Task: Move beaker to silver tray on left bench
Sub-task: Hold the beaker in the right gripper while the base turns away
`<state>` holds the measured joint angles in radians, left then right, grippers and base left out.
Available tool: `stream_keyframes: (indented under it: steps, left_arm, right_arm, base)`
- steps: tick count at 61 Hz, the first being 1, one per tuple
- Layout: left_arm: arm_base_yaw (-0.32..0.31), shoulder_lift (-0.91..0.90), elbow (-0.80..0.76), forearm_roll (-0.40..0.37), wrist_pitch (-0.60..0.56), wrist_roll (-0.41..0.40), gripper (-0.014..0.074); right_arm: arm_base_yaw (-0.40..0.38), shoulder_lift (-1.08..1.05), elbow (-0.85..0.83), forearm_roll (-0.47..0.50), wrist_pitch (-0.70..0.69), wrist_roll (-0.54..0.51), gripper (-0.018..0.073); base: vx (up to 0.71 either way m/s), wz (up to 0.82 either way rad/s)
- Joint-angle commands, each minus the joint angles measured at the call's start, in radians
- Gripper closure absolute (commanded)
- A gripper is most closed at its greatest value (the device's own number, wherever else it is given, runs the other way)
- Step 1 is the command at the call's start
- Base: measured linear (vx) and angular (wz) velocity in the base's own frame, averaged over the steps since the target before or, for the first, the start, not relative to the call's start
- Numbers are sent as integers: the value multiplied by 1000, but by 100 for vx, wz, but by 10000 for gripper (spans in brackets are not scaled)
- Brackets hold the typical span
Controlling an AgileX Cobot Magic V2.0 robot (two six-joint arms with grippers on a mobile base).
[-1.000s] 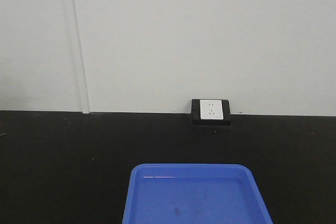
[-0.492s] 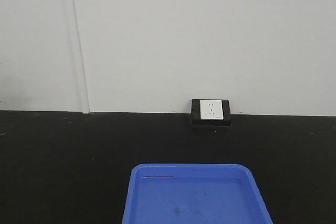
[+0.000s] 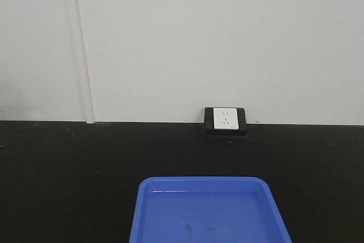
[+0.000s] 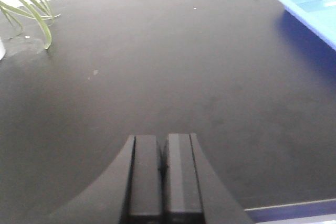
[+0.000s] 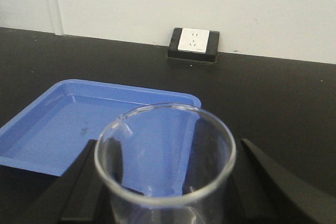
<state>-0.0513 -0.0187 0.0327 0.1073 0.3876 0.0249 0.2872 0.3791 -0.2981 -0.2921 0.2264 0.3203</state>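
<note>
The beaker [image 5: 164, 199], a small clear glass cylinder with a pouring lip, stands upright and fills the bottom of the right wrist view. My right gripper [image 5: 167, 156] is shut on it, one black finger against each side of the glass. The beaker hangs short of the near right corner of a blue tray [image 5: 63, 124]. My left gripper [image 4: 163, 140] is shut with nothing in it, low over a black bench top [image 4: 184, 66]. The silver tray is out of view. Whether this counter is the left bench I cannot tell.
The blue plastic tray [image 3: 210, 209] lies on the black bench [image 3: 68, 169] in front of me, its corner also in the left wrist view [image 4: 310, 3]. A white wall socket [image 3: 226, 119] in a black box sits at the bench's back edge. Green plant leaves [image 4: 26, 3] hang at far left.
In the front view the socket and the blue tray have shifted slightly to the left, so the view has moved a little. Nothing else differs.
</note>
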Motion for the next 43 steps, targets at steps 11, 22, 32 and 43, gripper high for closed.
stream_keyframes:
  steps: [11,22,32,43]
  left_arm:
    - [-7,-7,20,0,-78,-2,595]
    - [-7,-7,20,0,-78,-2,595]
    - [-7,-7,20,0,-78,-2,595]
    - [-7,-7,20,0,-78,-2,595]
  right_arm:
    - [-3,6,-29,-11,-77,-5,571]
    - [-3,6,-29,-11,-77,-5,571]
    - [-3,6,-29,-11,-77,-5,571]
    - [-3,6,-29,-11,-77,-5,571]
  base:
    - [-5,-13]
    - [-8,-17]
    - [-11,-21]
    - [-14,-22]
